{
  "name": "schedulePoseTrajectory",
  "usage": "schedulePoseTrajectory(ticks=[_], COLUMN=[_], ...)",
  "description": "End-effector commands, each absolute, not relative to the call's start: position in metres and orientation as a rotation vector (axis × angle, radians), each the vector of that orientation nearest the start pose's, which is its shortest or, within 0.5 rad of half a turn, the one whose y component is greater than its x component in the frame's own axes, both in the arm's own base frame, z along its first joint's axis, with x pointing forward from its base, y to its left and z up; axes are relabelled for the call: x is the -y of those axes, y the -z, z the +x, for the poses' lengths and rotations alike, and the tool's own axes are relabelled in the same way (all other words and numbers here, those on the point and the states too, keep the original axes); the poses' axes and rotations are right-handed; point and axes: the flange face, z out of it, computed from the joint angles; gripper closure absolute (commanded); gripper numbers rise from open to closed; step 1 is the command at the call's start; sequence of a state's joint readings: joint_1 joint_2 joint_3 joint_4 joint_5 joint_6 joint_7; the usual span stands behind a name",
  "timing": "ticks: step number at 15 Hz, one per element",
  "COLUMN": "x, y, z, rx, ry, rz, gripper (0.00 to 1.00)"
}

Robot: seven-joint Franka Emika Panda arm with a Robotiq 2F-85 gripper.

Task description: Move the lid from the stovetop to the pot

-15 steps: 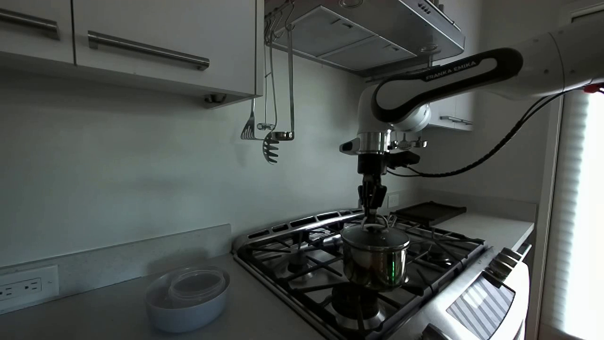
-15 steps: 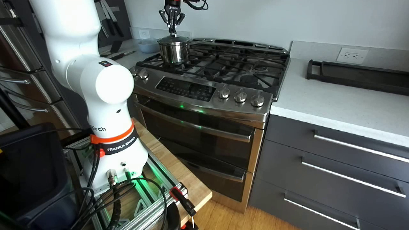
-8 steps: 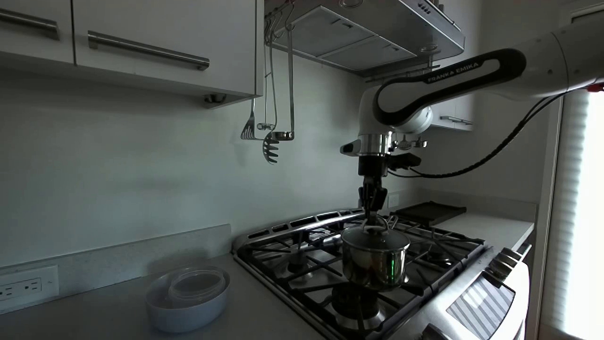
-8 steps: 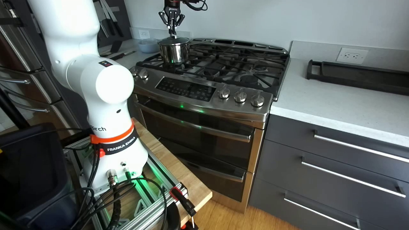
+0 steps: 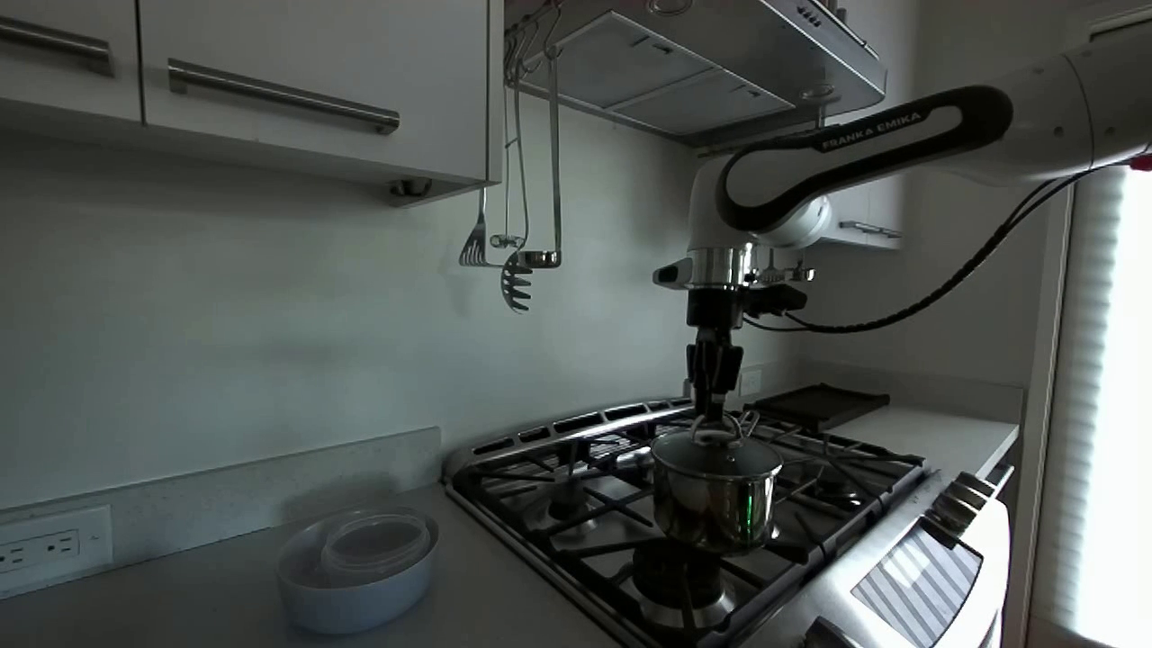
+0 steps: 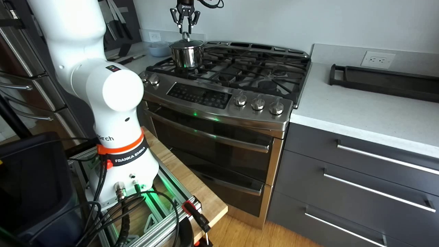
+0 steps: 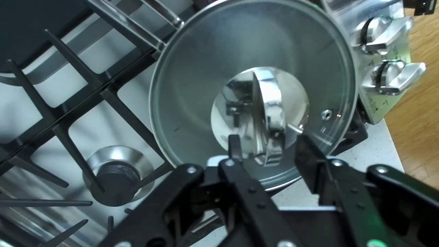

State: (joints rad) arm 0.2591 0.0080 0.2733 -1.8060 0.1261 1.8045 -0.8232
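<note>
The lid [image 5: 729, 457] is round, clear glass with a silvery rim and a metal loop handle. It sits flat on the steel pot [image 5: 715, 511] in both exterior views [image 6: 187, 58]. The pot stands on a grate of the stovetop [image 6: 253, 65]. My gripper [image 6: 185, 31] is open and empty just above the handle. In the wrist view, the fingers [image 7: 269, 141] stand apart on either side of the near end of the handle [image 7: 272, 109], with gaps on both sides. The lid [image 7: 192, 85] covers the pot's opening, and its rim follows the pot's edge.
White round dishes [image 5: 355, 576] stand on the counter beside the stove. A black griddle tray [image 6: 387, 80] lies on the counter at the stove's opposite side. A range hood [image 5: 702, 63] and hanging utensils [image 5: 540, 259] are above. The pot's long handle [image 7: 137, 25] points across the grates.
My gripper has opened from shut on the lid's handle and risen slightly. The loop handle now shows free below the fingers. The lid and the pot stay in place.
</note>
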Motion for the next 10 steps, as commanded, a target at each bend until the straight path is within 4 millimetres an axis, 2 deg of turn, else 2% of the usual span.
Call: schedulePoseTrajectory(ticks=[1,4,8,10], x=[-0.272,-0.245,-0.210,-0.197], y=[-0.565,-0.604,-0.655,-0.671], z=[0.478,0.477,0.469,0.463], rx=[1.825,1.757,1.679,1.655], ry=[0.084,0.169,0.318,0.367], rz=[-2.456,-2.540,-2.612,-2.626], gripper=[0.24,0.01,0.00,0.00])
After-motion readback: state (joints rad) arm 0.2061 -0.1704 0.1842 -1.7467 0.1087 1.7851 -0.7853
